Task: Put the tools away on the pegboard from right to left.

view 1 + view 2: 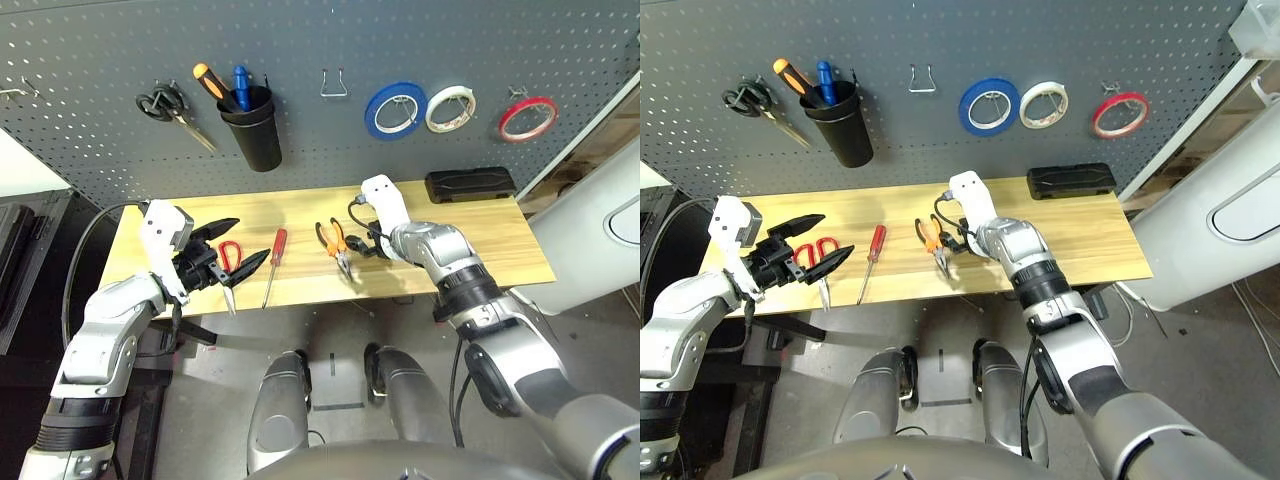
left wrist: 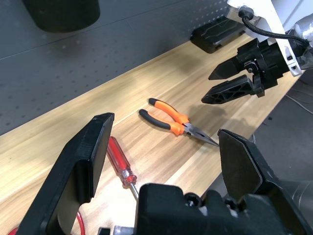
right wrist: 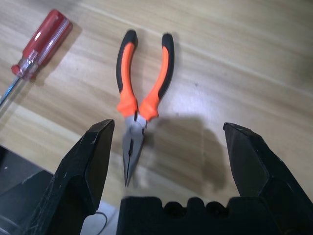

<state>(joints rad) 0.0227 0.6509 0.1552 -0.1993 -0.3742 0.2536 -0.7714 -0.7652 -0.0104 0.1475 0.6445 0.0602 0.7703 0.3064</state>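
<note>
Above the counter [image 1: 500, 240], the released right end effector [image 3: 164, 161] should straddle the pliers [image 3: 142, 78] at the orange handles before clenching.

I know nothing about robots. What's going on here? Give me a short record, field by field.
Setting: wooden table below a grey pegboard
Hung on the pegboard: red tape ring, on its right side
On the table: pliers, red-handled screwdriver, red-handled scissors
Right tool: open, just above the pliers, not touching them
Left tool: open, empty, above the red-handled scissors
Likely next: the right tool picks up the pliers
</note>
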